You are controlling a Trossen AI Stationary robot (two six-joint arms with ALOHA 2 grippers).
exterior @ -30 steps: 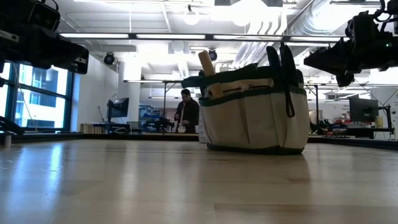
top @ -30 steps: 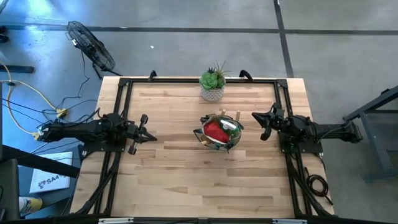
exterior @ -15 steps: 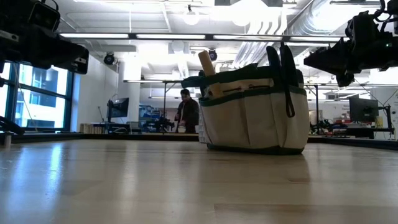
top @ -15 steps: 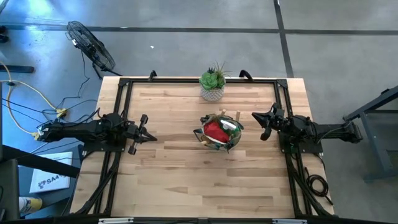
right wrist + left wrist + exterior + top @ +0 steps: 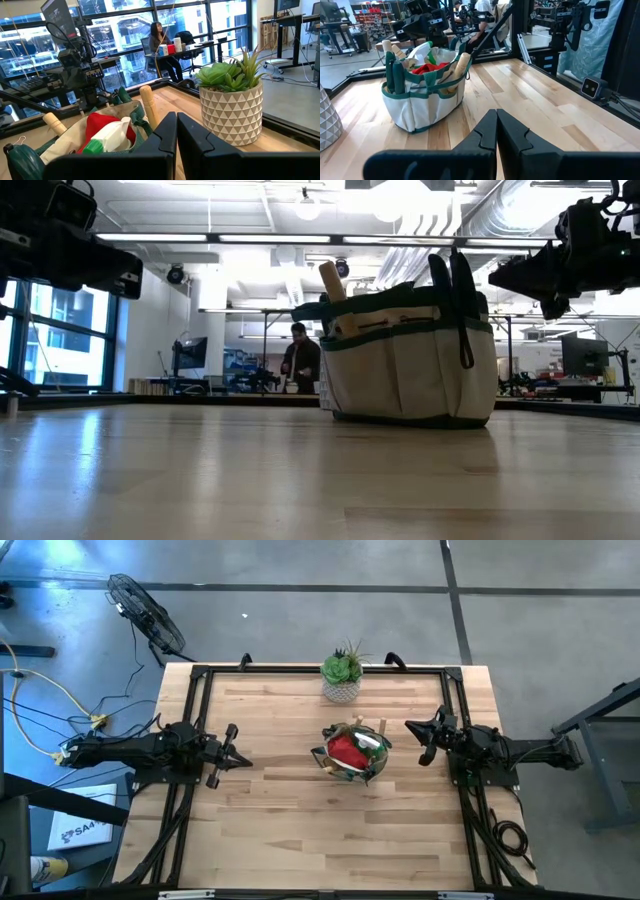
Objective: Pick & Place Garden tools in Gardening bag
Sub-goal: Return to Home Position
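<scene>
Tan, green-rimmed bag (image 5: 410, 370); red gloves (image 5: 347, 750)

L tool (image 5: 242, 762) closed; R tool (image 5: 411, 727) closed; both raised.

Only stir out there is the person (image 5: 301, 358) in the room behind, just left of centre in the low view: a slight shuffle of posture since a second ago, barely anything.

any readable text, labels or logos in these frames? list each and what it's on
"SA…": printed on the white box on the floor left of the table; the characters after it are too small to read.
Gardening bag, spray bottle, plant pot: no lettering visible.
Screens and signs in the room behind: too blurred to read.
</scene>
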